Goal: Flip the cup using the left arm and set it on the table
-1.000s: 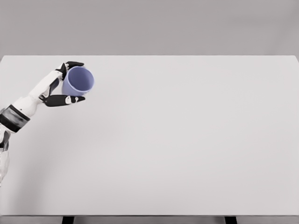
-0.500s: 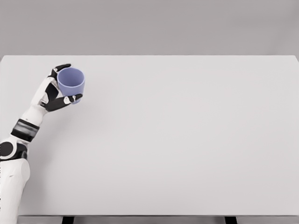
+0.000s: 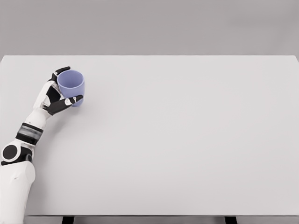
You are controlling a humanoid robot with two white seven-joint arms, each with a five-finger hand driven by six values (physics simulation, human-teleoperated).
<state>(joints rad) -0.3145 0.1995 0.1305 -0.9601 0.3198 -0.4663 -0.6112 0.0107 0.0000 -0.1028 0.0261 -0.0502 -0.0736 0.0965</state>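
One white seven-joint arm is rising from the lower left corner, its elbow near the front edge of the wide white table (image 3: 187,149) and its forearm angling away toward the far left. Farther out, the left hand (image 3: 55,95) is wrapping dark fingers (image 3: 67,100) around the small lavender plastic cup (image 3: 71,85), gripping its side wall so the mouth is facing up. Judging by that upright pose, the cup is sitting at or just above the tabletop, ready for release.
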